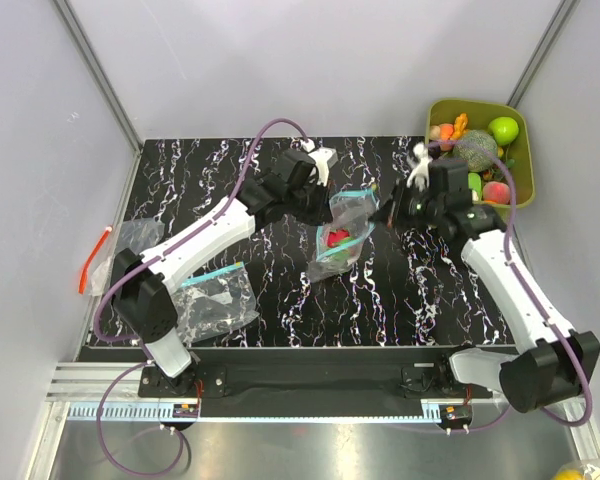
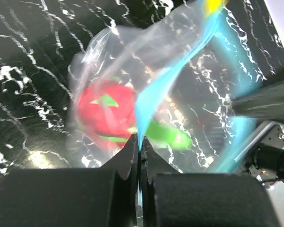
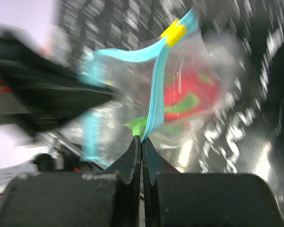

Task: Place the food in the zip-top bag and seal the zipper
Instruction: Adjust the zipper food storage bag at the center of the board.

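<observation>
The clear zip-top bag point(image 1: 342, 235) hangs between my two grippers over the middle of the table. Its blue-green zipper point(image 2: 154, 92) runs along the mouth, with a yellow slider point(image 3: 173, 32) at one end. A red toy fruit with green leaves point(image 2: 106, 111) lies inside; it also shows in the right wrist view point(image 3: 189, 97). My left gripper point(image 2: 140, 142) is shut on the zipper strip on the bag's left side. My right gripper point(image 3: 141, 139) is shut on the strip on the right side. More toy food point(image 1: 480, 160) sits in the olive-green tub point(image 1: 521, 125).
A second clear bag with a blue-green strip point(image 1: 215, 300) lies at the table's front left. Another clear bag point(image 1: 130, 240) with an orange-red strip point(image 1: 92, 262) hangs off the left edge. The tub stands at the back right corner.
</observation>
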`<control>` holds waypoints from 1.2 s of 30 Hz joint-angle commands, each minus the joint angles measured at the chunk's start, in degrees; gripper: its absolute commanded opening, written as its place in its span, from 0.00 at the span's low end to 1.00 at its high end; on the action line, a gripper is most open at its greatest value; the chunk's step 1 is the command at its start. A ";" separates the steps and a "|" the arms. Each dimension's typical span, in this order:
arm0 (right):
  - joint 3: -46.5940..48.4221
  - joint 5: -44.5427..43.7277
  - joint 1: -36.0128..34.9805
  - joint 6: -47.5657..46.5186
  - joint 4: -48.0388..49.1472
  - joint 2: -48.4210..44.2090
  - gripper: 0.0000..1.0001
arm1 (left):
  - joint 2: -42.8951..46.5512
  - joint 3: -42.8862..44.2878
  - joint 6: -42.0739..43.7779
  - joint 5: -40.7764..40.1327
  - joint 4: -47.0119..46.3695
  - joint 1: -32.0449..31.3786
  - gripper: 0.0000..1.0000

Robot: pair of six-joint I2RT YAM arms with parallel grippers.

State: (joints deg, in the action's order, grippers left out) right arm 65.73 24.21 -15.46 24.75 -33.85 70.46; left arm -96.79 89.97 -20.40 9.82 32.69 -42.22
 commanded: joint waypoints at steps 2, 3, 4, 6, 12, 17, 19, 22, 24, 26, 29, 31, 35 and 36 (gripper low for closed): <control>13.44 3.21 -1.50 0.38 -1.05 0.99 0.00 | 2.92 2.13 -0.60 -2.45 0.54 0.47 0.00; 14.24 3.04 -1.50 0.47 -1.48 1.26 0.00 | 3.10 2.22 -0.69 -2.44 1.14 0.38 0.00; 14.77 2.26 -1.50 -0.05 -1.75 1.87 0.00 | 3.36 2.22 -0.60 -3.05 1.50 0.38 0.00; 14.16 -2.20 -1.50 -0.76 -3.15 1.88 0.00 | 4.59 2.75 -0.08 -7.52 3.60 0.82 0.00; 8.71 -9.34 -1.41 -1.29 -2.81 3.54 0.00 | 6.71 7.66 -0.69 -16.77 8.00 2.05 0.00; 9.76 -11.11 -1.41 -1.11 -2.10 4.25 0.00 | 3.37 7.59 0.45 -15.54 8.10 0.73 0.00; 10.99 -11.29 -1.41 -1.28 -1.93 4.95 0.00 | 2.75 6.45 0.54 -15.10 6.96 0.82 0.00; 12.74 -11.38 -1.41 -1.99 -2.36 7.40 0.09 | 2.31 4.86 0.63 -15.45 5.20 0.73 0.00; 13.19 -11.55 -1.41 -2.16 -2.19 8.38 0.28 | 2.31 4.60 0.80 -16.76 4.67 0.82 0.00; 12.76 -11.55 -1.41 -1.90 -0.97 8.65 0.45 | 2.75 4.07 0.98 -17.73 3.53 0.73 0.00; 12.57 -13.56 -1.41 -2.16 -0.08 6.98 0.56 | 4.06 1.79 0.54 -18.35 0.72 0.73 0.00; 14.94 -16.55 -1.32 -3.56 -0.95 6.45 0.60 | 4.59 0.39 0.10 -18.79 -0.34 0.82 0.00; 20.83 -21.13 0.43 -5.50 -4.38 7.15 0.59 | 5.04 -0.41 0.19 -19.58 -1.22 0.82 0.00; 22.14 -21.22 2.61 -5.50 -4.56 7.33 0.58 | 5.12 -0.33 0.19 -19.75 -1.31 0.82 0.00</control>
State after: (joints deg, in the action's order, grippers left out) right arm 81.76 7.77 -15.86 21.47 -38.98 78.94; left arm -94.65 89.49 -20.49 -7.64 35.81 -41.41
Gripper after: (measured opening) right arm 0.588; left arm 0.012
